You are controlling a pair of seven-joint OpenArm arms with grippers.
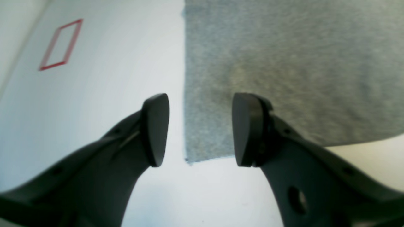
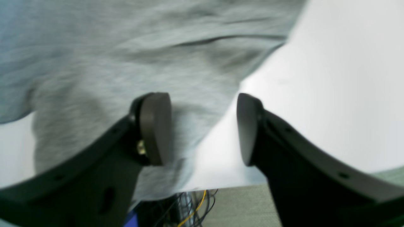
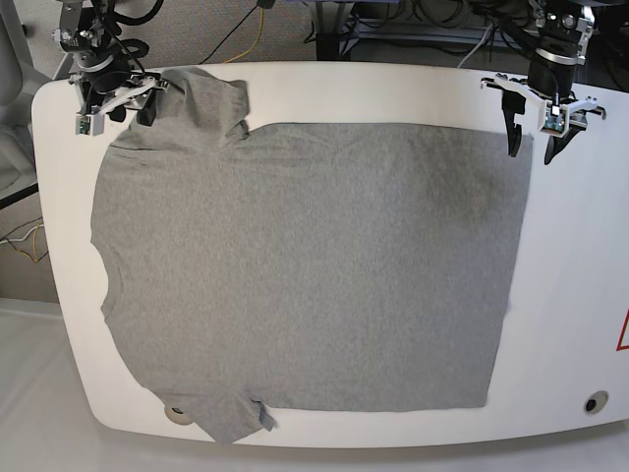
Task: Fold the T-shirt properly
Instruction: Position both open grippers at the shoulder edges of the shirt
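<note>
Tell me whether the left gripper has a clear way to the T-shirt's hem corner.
Probably yes. The left gripper is open, straddling the hem corner of the T-shirt, which lies flat on the white table with nothing between them.

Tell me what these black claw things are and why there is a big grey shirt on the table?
Those claws are grippers, the hands of a robot with two arms. One picture looks down from above at the whole white table, where a grey T-shirt lies spread out flat, waiting to be folded. The other two pictures come from little cameras on the robot's wrists, so you see each gripper up close. The left gripper is open above a bottom corner of the shirt. The right gripper is open over a sleeve near the table's edge. Neither one holds anything. The red outline is a mark on the table.
</note>
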